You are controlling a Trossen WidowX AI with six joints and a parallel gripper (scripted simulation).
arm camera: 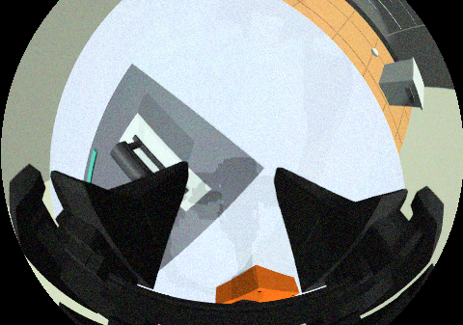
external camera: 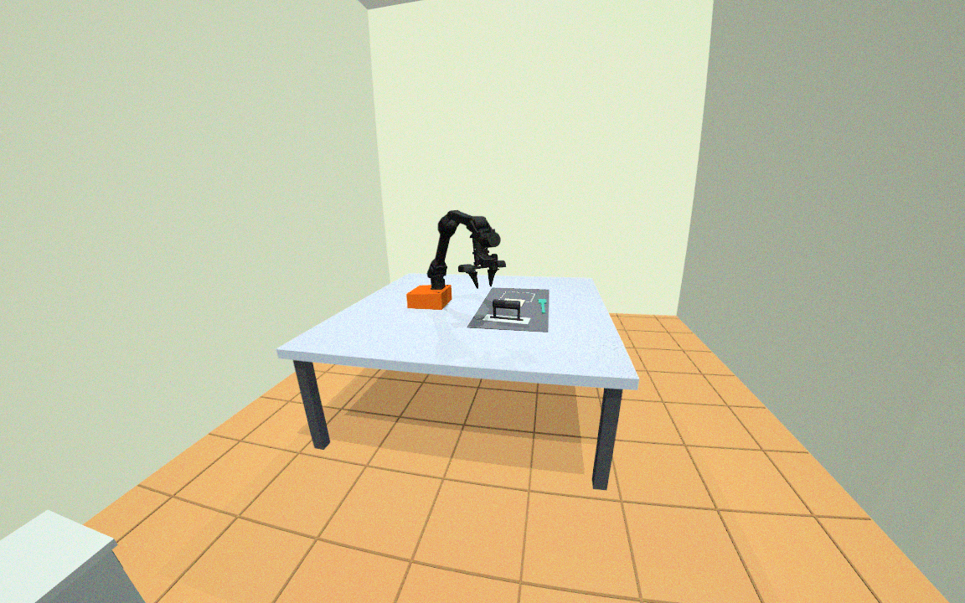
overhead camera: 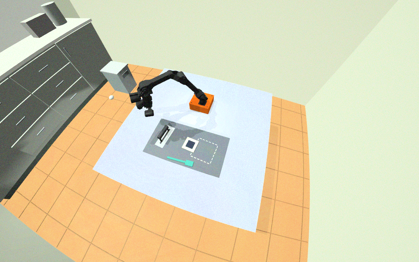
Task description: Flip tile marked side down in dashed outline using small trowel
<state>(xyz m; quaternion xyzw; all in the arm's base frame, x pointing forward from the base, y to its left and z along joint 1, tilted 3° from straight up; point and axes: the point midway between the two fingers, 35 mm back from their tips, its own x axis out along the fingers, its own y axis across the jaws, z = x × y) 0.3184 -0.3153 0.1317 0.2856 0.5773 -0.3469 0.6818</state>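
The tile (overhead camera: 190, 144) is white with a dark square mark facing up. It lies on the grey mat (overhead camera: 216, 166) (external camera: 538, 322) (arm camera: 131, 89), just left of the dashed outline (overhead camera: 208, 141). A teal spatula (overhead camera: 180, 160) (external camera: 542, 304) lies flat on the mat in front of the tile; only a sliver of it shows in the wrist view (arm camera: 93, 165). My gripper (overhead camera: 143, 109) (external camera: 482, 276) (arm camera: 231, 171) is open and empty. It hangs in the air above the table beyond the mat's far left corner, not far from the trowel.
The small trowel, a black handle on a white base (overhead camera: 164, 135) (external camera: 508, 307) (arm camera: 131, 153), stands at the mat's left end. The arm's orange base (overhead camera: 200, 103) (external camera: 427, 297) (arm camera: 258, 288) sits on the table (overhead camera: 188, 202) behind the mat. A grey bin (overhead camera: 117, 76) and cabinets stand on the floor to the left.
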